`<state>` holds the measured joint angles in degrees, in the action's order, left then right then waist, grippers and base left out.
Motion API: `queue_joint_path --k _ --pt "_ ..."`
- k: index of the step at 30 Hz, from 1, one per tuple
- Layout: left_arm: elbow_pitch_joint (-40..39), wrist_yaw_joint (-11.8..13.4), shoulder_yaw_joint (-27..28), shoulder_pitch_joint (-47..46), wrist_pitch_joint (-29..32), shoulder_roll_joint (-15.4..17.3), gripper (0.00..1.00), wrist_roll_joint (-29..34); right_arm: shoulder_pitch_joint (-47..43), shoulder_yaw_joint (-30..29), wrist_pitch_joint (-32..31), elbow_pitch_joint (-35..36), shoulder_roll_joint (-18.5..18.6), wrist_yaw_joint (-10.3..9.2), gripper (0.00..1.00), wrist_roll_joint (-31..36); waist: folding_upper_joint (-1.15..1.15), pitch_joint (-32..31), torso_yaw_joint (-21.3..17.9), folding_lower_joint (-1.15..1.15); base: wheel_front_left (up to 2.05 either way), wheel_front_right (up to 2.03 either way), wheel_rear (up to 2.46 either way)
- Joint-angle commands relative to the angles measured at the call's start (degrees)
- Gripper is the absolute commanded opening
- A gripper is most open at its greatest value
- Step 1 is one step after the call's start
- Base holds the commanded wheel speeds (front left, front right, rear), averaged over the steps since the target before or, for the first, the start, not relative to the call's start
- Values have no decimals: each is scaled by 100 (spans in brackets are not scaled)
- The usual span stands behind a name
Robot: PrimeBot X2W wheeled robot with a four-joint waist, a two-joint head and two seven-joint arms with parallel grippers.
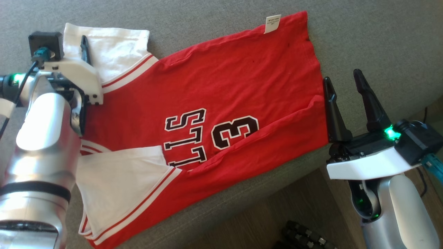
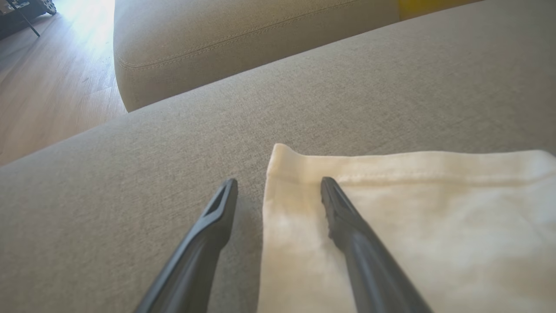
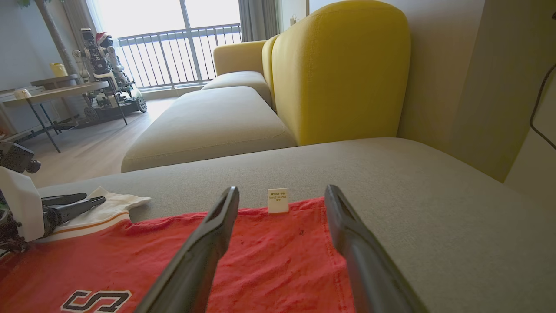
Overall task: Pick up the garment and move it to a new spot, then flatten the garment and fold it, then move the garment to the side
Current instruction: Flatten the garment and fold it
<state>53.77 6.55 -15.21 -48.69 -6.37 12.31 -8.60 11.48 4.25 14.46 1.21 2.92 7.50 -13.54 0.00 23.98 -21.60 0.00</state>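
Note:
The garment [image 1: 221, 86] is a red jersey with white sleeves and black lettering, spread across the grey sofa seat [image 1: 214, 17]. Its near long edge is folded over part of the lettering. A white tag [image 1: 272, 23] sticks out at the far hem. My left gripper [image 1: 78, 46] hovers open at the far sleeve [image 2: 412, 217], one finger over the white cloth and the other over bare cushion [image 2: 130, 174]. At the jersey's hem, by its right corner, my right gripper [image 1: 346, 86] is open with nothing in it. In the right wrist view the right gripper [image 3: 282, 191] points across the red cloth [image 3: 269, 261].
The seat's front edge runs diagonally at lower right, with wood floor [image 1: 277, 207] and a dark wheeled part [image 1: 304, 238] below it. A yellow back cushion [image 3: 339, 74] rises behind the seat. Another sofa section [image 3: 208, 126], a table [image 3: 52, 89] and a second robot [image 3: 102, 65] stand farther off.

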Motion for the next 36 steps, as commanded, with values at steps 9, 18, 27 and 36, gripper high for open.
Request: queue_joint_path --k 9,18,27,36 --pt "406 5 72 -599 -333 234 11 3 132 111 53 144 -4 -1 100 -26 0 78 21 0 0 0 0" --pt "639 -205 30 -760 -699 187 0 -112 180 -32 53 17 -4 -1 100 18 0 39 224 0 0 0 0" --pt "362 -412 36 -617 -848 51 0 -269 238 -192 53 -143 -4 -1 100 128 0 -137 474 0 0 0 0" --pt "-1767 -170 459 699 -862 -192 0 -474 32 -381 53 -153 -4 -1 100 163 0 -637 890 0 0 0 0"
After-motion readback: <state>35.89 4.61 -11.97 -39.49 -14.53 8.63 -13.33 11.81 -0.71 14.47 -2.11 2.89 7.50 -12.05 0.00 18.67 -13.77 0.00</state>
